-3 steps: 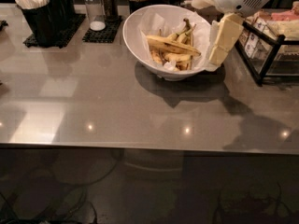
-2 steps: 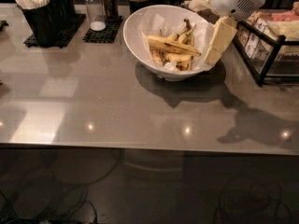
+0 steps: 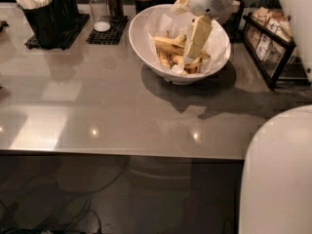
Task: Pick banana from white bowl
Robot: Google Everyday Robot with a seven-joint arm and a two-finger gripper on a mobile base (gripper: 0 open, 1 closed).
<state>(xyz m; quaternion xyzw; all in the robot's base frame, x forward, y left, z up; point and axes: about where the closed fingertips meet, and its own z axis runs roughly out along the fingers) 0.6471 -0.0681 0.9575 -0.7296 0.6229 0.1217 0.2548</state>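
The white bowl (image 3: 146, 57) stands at the back of the grey table, lined with crinkled white paper. Several bananas lie in it. The longest banana (image 3: 168, 44), yellow with brown streaks, runs across the bowl's middle. My gripper (image 3: 190, 56) hangs from the white wrist (image 3: 209, 1) and reaches down over the bowl. Its cream tip is above the bananas, over the right half of the long one. The gripper hides part of the bananas.
A black holder of white utensils (image 3: 44, 11) stands at the back left. Shakers (image 3: 100, 9) on a black mat stand beside the bowl. A black wire rack of packets (image 3: 270, 38) is right of the bowl. A white robot part (image 3: 278, 174) fills the lower right. The table's front edge (image 3: 122, 154) runs across the middle.
My gripper has moved left from the bowl's right rim to over the bowl's middle and a little lower, still above the bananas. The white robot part has come into view at the lower right.
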